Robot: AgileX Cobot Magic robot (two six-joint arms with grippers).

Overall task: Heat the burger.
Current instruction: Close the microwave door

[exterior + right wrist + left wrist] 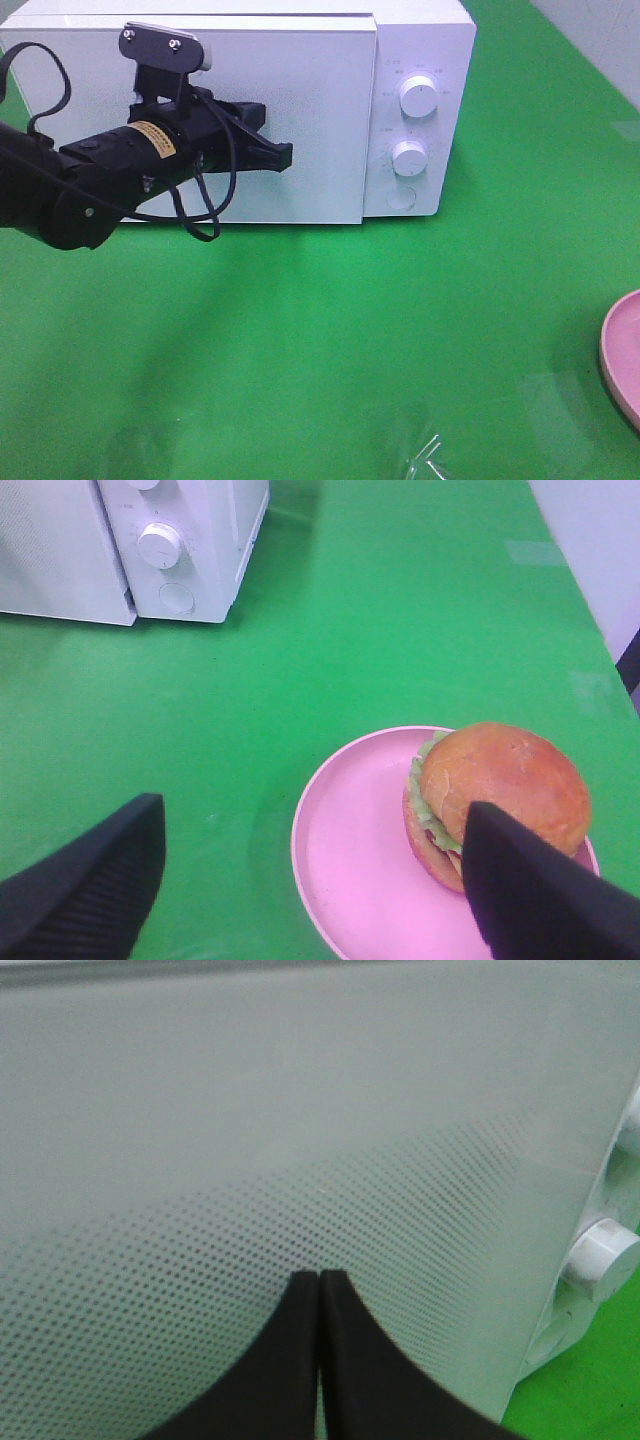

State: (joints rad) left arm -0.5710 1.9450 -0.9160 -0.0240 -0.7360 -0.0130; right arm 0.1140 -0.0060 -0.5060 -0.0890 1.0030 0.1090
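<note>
The burger (500, 785), with a golden-brown bun and a lettuce frill, sits on a pink plate (350, 880) on the green table. My right gripper (312, 815) hovers over the plate, open and holding nothing. One finger (540, 890) covers the burger's near edge. The white microwave (300, 110) stands at the back with its door closed. My left gripper (283, 155) is shut and empty, its tips (319, 1290) pointing at the dotted door (300, 1160) close in front of it. In the high view only the plate's edge (622, 350) shows; the burger and right gripper are out of frame.
Two white knobs (417, 97) (409, 157) and a round button (400, 197) sit on the microwave's right panel. Green cloth (330, 330) covers the table. A bit of clear plastic (428, 455) lies near the front edge.
</note>
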